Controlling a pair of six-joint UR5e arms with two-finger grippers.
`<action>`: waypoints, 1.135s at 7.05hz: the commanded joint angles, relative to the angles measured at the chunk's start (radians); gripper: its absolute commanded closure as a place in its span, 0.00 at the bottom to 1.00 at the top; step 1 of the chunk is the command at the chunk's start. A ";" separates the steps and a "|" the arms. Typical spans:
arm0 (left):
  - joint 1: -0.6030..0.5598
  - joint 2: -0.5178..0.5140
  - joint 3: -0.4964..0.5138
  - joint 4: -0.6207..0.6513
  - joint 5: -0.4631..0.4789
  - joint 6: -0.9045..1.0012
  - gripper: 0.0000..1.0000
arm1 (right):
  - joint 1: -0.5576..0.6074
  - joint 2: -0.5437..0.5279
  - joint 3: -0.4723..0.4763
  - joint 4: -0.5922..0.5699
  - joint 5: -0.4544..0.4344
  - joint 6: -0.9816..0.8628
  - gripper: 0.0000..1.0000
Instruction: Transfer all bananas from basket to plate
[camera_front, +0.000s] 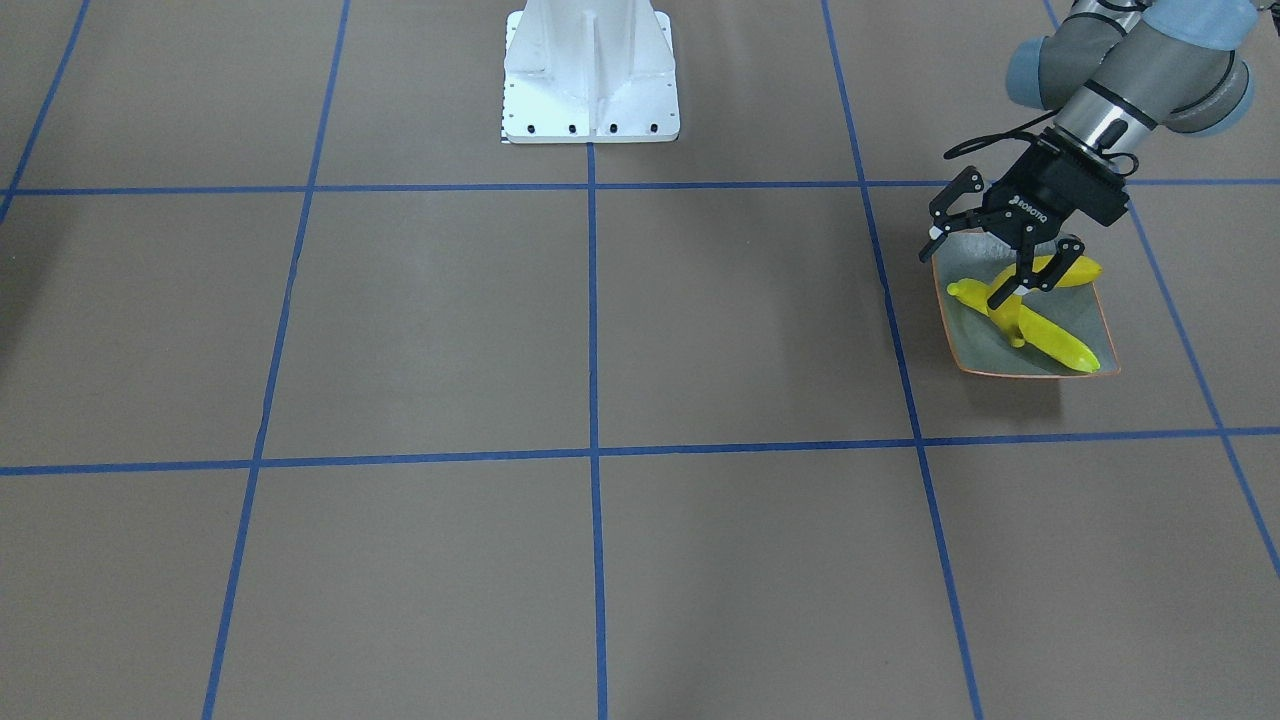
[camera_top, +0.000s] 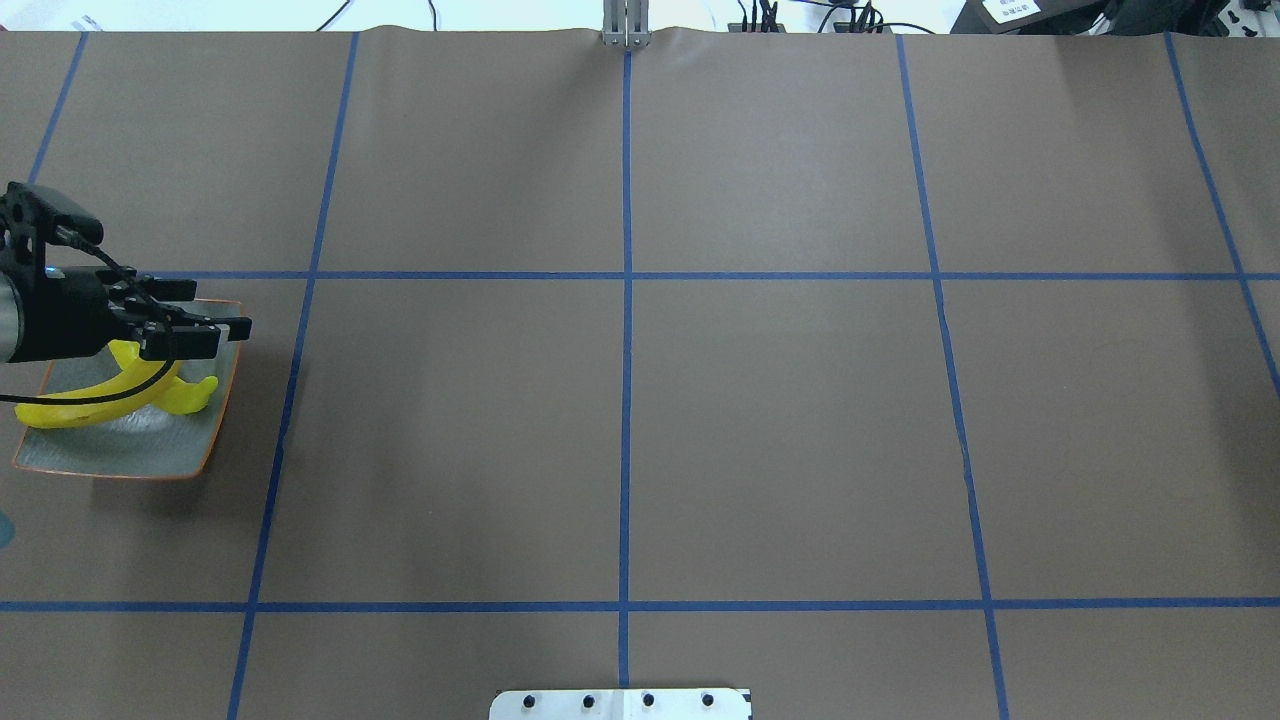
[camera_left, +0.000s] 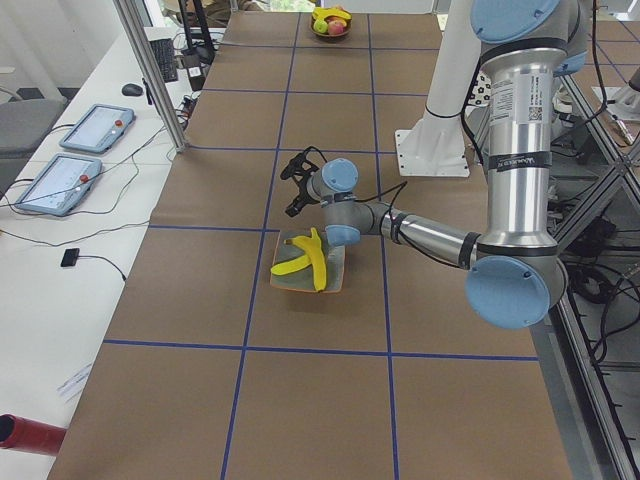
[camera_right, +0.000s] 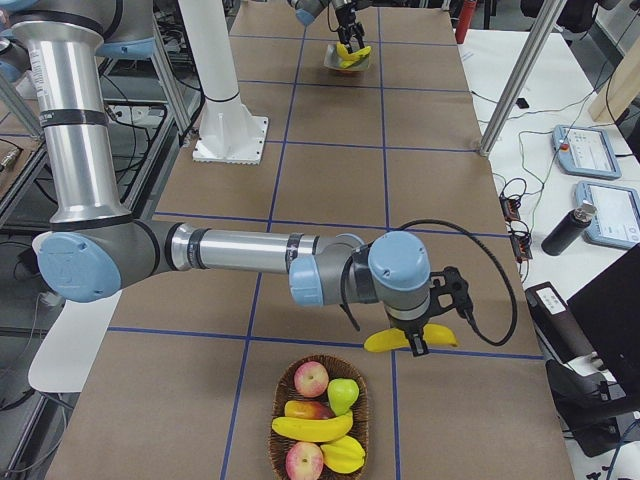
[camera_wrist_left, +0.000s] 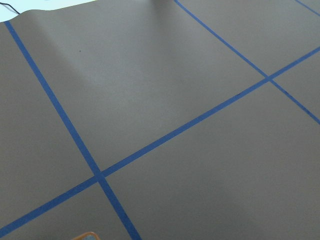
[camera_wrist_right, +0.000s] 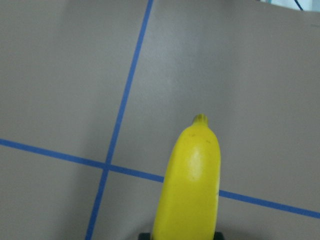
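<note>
Two yellow bananas (camera_front: 1045, 335) lie crossed on the grey-green, orange-rimmed plate (camera_front: 1010, 374); they also show in the overhead view (camera_top: 90, 408). My left gripper (camera_front: 962, 278) hangs open and empty well above the plate's edge toward the table's middle. My right gripper (camera_right: 418, 345) is shut on a third banana (camera_right: 410, 338) and holds it above the table beside the basket (camera_right: 318, 420). The right wrist view shows this banana (camera_wrist_right: 190, 185) pointing away between the fingers. Another banana (camera_right: 312, 428) lies in the basket.
The wicker basket also holds apples (camera_right: 311, 378) and a green pear (camera_right: 343, 393). It sits at the table end on my right, the plate at the far left end. The white robot base (camera_front: 590, 75) stands at the table's middle rear. Blue tape lines grid the brown table.
</note>
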 joint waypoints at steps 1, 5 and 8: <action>0.002 -0.068 0.001 0.010 0.001 -0.178 0.01 | -0.110 0.103 0.052 -0.028 0.068 0.216 1.00; 0.009 -0.327 0.008 0.019 0.003 -0.723 0.01 | -0.354 0.363 0.106 -0.023 0.065 0.722 1.00; 0.015 -0.505 0.027 0.017 0.035 -0.955 0.01 | -0.487 0.523 0.029 0.169 0.051 1.058 1.00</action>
